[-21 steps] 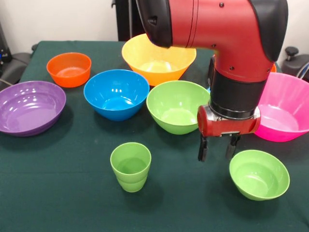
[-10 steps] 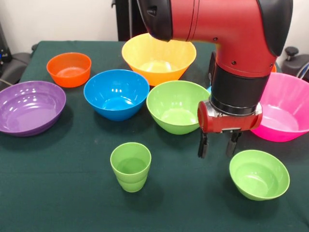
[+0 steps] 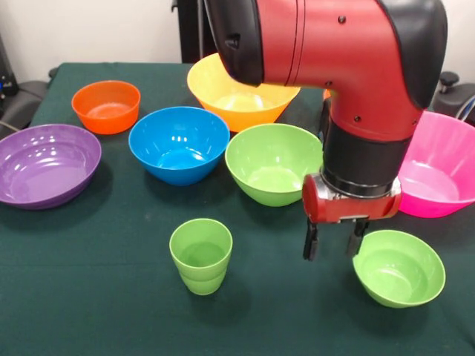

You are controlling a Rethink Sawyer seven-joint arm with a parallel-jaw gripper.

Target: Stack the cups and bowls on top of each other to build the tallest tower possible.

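Jaws parted beside small green bowl (image 3: pixel 399 268), bowl upright, mouth up.

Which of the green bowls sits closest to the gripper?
The small green bowl, beside the open gripper. The larger green bowl stands farther back, next to the blue bowl.

On the table (image 3: pixel 89 297) we find the cup (image 3: pixel 200 256) standing alone at the front, left of centre. Right of it hangs the gripper (image 3: pixel 332 243), just beside the near-right bowl (image 3: pixel 398 267), perhaps touching its rim. Behind the cup sit the centre-left bowl (image 3: pixel 179 144) and the centre bowl (image 3: pixel 271 163), side by side. The leftmost bowl (image 3: pixel 46 165) lies at the left edge, with the back-left bowl (image 3: pixel 106 106) behind it. The back-centre bowl (image 3: pixel 237 93) stands farthest back. The rightmost bowl (image 3: pixel 438 167) sits behind the near-right bowl, partly hidden by the arm (image 3: pixel 356 67).
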